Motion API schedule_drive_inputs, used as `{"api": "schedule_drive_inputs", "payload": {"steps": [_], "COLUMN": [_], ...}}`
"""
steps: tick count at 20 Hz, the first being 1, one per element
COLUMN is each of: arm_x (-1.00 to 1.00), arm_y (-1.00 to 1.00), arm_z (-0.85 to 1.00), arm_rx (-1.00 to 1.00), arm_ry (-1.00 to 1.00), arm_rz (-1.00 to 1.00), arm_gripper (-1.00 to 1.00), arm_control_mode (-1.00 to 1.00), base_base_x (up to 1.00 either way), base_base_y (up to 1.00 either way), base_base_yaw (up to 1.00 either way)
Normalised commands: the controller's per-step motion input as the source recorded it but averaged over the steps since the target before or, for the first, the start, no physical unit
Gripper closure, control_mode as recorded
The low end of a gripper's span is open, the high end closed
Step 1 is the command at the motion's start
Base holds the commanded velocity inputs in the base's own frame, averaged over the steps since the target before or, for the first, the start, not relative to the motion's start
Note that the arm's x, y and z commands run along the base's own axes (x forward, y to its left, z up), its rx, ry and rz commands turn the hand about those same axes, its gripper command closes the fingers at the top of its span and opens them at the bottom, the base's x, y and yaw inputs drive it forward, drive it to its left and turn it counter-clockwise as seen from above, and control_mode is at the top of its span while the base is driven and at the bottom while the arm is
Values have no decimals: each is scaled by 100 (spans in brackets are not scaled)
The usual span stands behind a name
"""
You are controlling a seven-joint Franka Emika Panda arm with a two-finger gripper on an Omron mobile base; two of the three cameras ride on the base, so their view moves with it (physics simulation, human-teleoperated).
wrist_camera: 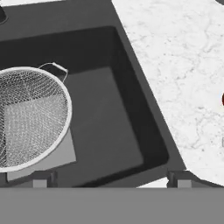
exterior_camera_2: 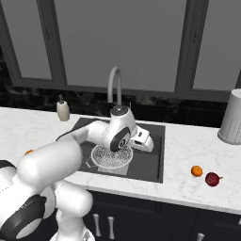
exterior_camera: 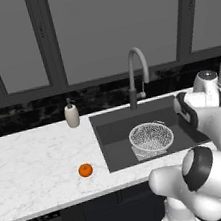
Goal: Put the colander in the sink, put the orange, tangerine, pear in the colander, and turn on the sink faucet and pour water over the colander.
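Observation:
The colander (exterior_camera: 151, 136) (exterior_camera_2: 112, 157) (wrist_camera: 30, 118) sits in the sink (exterior_camera: 115, 132) (exterior_camera_2: 149, 164) (wrist_camera: 109, 113), over the lighter square at its bottom, and I see no fruit in it. My gripper (wrist_camera: 111, 181) (exterior_camera_2: 149, 145) hovers open over the sink's right half, just right of the colander, with nothing between its fingertips (wrist_camera: 40, 181). One round orange fruit (exterior_camera: 85, 170) lies on the counter left of the sink. Another (exterior_camera_2: 196, 171) lies to the right, beside the dark red pear (exterior_camera_2: 212, 179). I cannot tell orange from tangerine. The sink faucet (exterior_camera: 136, 70) (exterior_camera_2: 114, 84) runs no water.
A white soap dispenser (exterior_camera: 72, 115) (exterior_camera_2: 62, 110) stands at the sink's back left corner. A tall grey canister (exterior_camera_2: 231, 117) stands on the counter at the far right. The marble counter (wrist_camera: 183, 65) runs on both sides of the sink, with windows behind.

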Motion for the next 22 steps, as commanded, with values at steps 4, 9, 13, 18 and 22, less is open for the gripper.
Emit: {"api": "schedule_drive_inputs", "payload": {"steps": [4,9,13,18,22], "arm_x": [0,-1,-1,-1,-1], "arm_y": [-78,-94,-79,-72,-59], "arm_z": [0,4,0,0,0], "arm_rx": [-9,2,14,5,1], "arm_ry": [29,3,-1,0,0], "arm_rz": [-34,-21,-14,-11,-14], "arm_gripper": [-100,-100,-100,-100,-100], "arm_control_mode": [-100,-100,-100,-100,-100], "base_base_x": [0,0,0,0,0], "base_base_y": [0,0,0,0,0], "base_base_yaw": [0,0,0,0,0]}}
